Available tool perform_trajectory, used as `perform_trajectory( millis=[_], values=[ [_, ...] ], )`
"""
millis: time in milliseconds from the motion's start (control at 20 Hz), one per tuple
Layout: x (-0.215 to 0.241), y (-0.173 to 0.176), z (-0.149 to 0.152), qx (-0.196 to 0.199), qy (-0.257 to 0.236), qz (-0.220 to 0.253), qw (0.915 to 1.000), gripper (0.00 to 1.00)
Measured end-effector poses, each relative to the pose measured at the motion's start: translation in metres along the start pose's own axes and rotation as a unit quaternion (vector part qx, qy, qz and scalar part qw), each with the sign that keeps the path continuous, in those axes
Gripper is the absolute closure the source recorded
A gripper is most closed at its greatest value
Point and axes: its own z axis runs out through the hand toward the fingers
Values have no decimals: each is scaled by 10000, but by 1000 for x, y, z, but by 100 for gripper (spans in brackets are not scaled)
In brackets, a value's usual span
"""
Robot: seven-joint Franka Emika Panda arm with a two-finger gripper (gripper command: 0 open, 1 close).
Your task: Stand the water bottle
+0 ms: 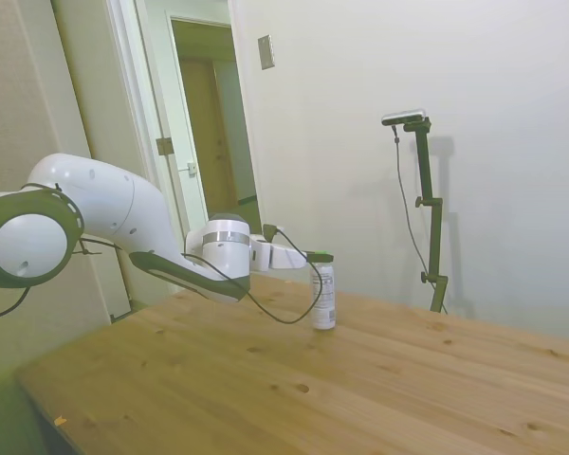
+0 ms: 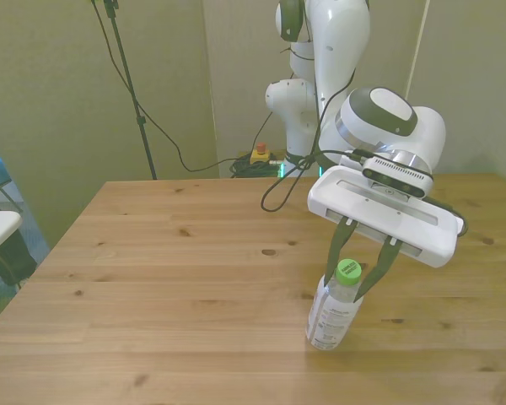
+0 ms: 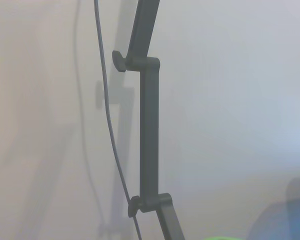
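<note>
Water bottle [image 2: 335,309] upright on the wooden table [image 2: 177,278], its base on the near right part of the tabletop in the front view, green cap [image 2: 348,270] uppermost. Gripper [image 2: 360,268] approaches horizontally; its dark fingers [image 2: 338,242] straddle the cap and neck, slightly spread. Whether they press the bottle cannot be told. Side view: bottle [image 1: 322,292] vertical, gripper level with its cap.
</note>
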Motion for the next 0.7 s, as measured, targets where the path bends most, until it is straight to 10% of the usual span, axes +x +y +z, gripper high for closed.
perform_trajectory(
  millis=[700],
  values=[
    [3, 15, -16, -86, -187, -31, 9998, 0]
  ],
)
